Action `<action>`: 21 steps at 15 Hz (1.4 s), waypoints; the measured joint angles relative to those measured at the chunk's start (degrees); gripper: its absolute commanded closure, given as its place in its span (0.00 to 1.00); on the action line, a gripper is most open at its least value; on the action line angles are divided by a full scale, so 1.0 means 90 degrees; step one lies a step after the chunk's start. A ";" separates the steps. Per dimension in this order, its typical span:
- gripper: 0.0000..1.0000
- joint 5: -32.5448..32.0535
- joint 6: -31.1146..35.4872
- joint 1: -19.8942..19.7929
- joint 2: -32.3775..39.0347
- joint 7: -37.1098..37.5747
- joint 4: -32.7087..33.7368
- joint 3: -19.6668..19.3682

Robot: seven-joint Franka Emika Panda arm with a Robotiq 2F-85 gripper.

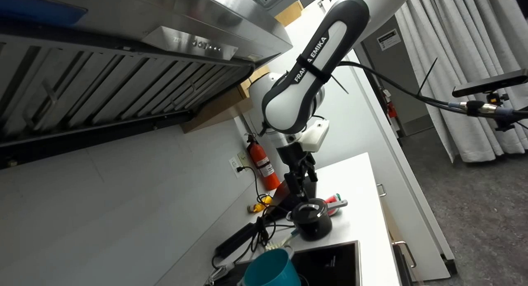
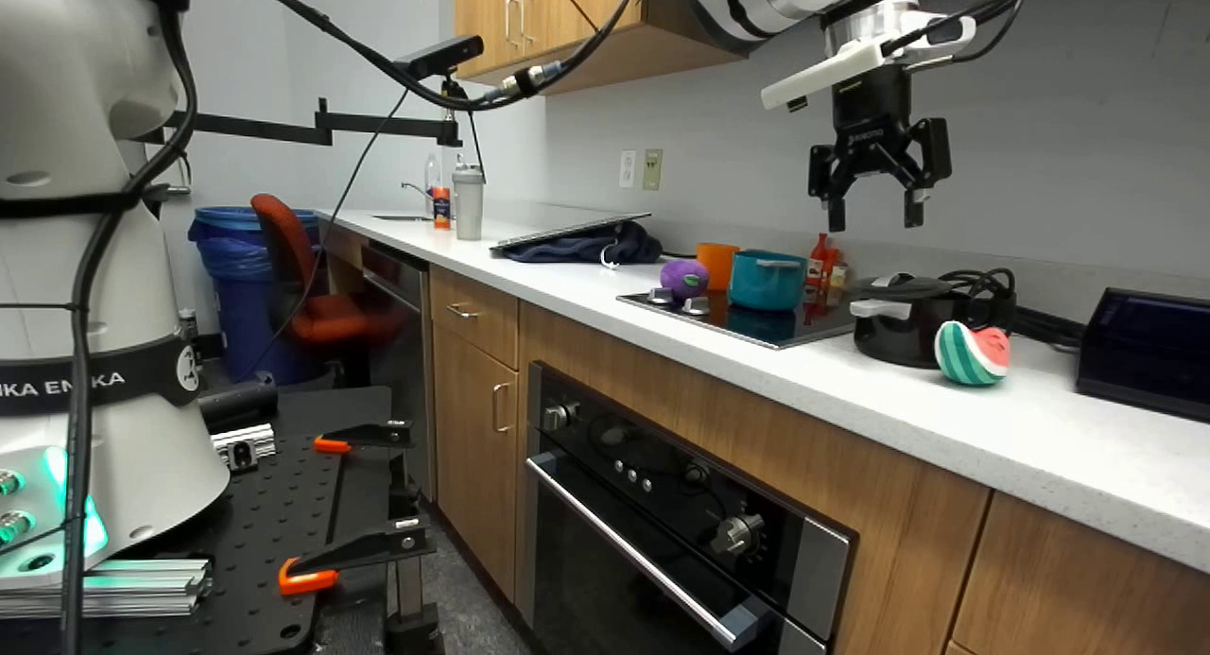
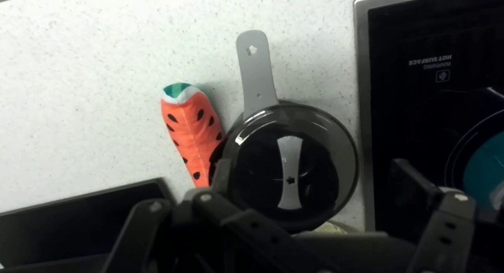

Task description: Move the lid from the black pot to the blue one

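Note:
The black pot (image 2: 898,336) stands on the white counter beside the cooktop. Its grey handle shows in the wrist view (image 3: 256,72). The glass lid (image 3: 321,147) with a grey strap handle lies on top of the black pot; it also shows in both exterior views (image 1: 310,211) (image 2: 907,286). The blue pot (image 2: 768,282) stands uncovered on the cooktop, cut off at the right edge of the wrist view (image 3: 484,166). My gripper (image 2: 874,213) is open and empty, high above the counter. In the wrist view its fingers (image 3: 312,164) appear either side of the lid handle, not touching it.
A watermelon toy (image 3: 193,135) lies against the black pot. A dark box (image 2: 1146,353) and cables (image 1: 260,232) are close by. A purple toy (image 2: 683,279) and orange cup (image 2: 717,266) are near the blue pot. A range hood (image 1: 123,79) hangs above.

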 measured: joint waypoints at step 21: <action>0.30 0.0173 0.0020 -0.0010 0.1070 0.0161 0.0989 -0.0094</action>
